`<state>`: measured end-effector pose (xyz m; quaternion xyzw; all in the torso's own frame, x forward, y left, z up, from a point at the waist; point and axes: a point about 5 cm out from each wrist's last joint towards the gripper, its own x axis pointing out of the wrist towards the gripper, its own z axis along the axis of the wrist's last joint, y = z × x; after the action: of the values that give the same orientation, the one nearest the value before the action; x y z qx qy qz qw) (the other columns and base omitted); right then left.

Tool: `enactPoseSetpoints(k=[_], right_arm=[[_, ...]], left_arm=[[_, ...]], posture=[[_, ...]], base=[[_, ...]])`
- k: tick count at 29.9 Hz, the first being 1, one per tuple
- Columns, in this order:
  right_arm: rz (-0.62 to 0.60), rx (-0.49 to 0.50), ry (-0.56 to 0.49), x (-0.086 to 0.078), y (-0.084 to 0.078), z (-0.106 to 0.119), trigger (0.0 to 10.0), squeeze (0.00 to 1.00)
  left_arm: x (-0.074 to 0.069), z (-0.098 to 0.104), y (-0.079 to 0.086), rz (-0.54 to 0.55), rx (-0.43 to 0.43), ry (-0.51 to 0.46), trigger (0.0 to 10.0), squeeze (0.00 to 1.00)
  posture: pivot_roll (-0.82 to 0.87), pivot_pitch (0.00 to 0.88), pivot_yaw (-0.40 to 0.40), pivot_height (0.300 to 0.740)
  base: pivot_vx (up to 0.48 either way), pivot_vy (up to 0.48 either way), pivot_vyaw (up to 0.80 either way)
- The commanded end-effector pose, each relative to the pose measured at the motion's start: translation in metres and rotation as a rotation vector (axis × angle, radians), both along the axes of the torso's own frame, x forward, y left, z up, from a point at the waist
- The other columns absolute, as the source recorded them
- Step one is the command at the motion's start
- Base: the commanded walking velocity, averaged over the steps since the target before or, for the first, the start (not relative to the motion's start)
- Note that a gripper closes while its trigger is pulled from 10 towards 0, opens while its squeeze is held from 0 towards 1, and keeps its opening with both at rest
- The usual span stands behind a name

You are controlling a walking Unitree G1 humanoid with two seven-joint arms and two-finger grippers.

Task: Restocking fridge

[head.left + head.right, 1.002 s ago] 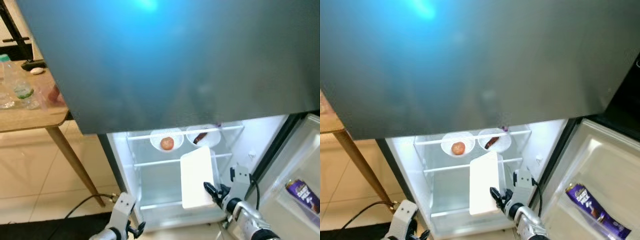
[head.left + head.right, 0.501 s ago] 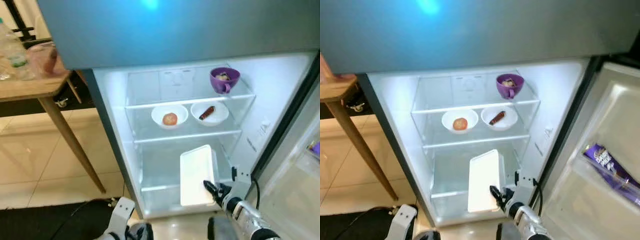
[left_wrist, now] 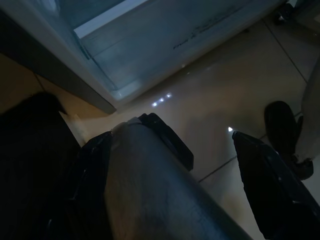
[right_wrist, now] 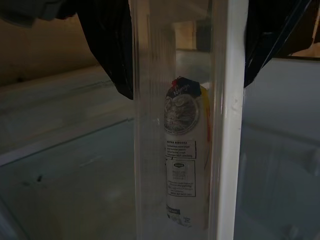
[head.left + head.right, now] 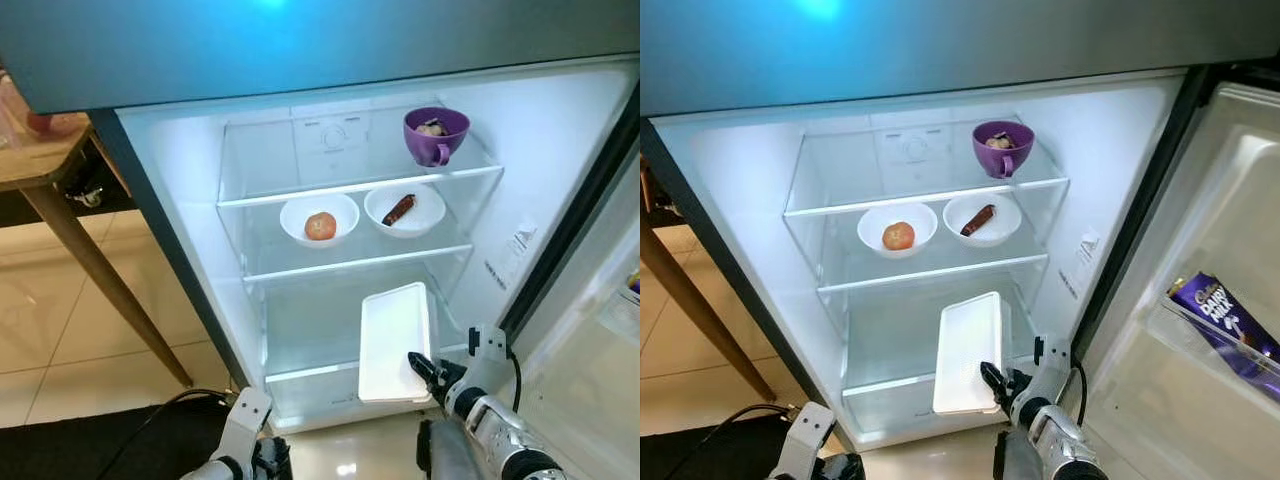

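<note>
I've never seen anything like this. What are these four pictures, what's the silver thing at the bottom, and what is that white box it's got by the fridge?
A walking household robot is restocking an open fridge. The two wide pictures come from cameras in its head, looking down. The two dark ones come from cameras on its wrists.

The silver thing is its right arm. Its tool, the right gripper, is shut on the edge of a white lidded container, held at the lowest compartment. The right wrist picture shows a labelled packet inside the container.

Above, the middle shelf holds two white bowls, one with a reddish fruit; a purple cup stands on the top shelf. The left gripper hangs idle near the floor.
</note>
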<state>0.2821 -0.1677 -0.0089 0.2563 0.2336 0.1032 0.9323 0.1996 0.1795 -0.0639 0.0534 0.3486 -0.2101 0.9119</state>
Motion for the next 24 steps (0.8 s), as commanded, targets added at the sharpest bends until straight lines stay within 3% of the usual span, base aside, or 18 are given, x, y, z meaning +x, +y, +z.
enactPoseSetpoints(k=[1,8,17,24], right_arm=[[0.003,0.041,-0.04,0.008,0.005,0.008,10.0,0.0],[0.001,0.074,-0.042,0.014,0.012,0.013,10.0,0.0],[-0.013,0.004,0.011,0.019,0.019,0.014,10.0,0.0],[0.004,0.019,0.0,0.026,0.025,0.02,10.0,0.0]], left_arm=[[-0.003,-0.002,-0.003,-0.012,0.007,0.006,10.0,0.0],[-0.001,-0.001,-0.003,-0.015,0.011,-0.008,10.0,0.0],[0.004,0.003,-0.003,-0.017,0.014,-0.039,10.0,0.0],[0.016,0.011,-0.003,-0.017,0.014,-0.091,10.0,0.0]], posture=[[-0.06,0.019,0.017,0.521],[-0.06,0.024,0.016,0.491],[-0.06,0.029,0.016,0.451],[-0.06,0.035,0.009,0.421]], base=[[0.0,0.0,0.0],[0.0,0.0,0.0],[0.0,0.0,0.0],[0.0,0.0,0.0]])
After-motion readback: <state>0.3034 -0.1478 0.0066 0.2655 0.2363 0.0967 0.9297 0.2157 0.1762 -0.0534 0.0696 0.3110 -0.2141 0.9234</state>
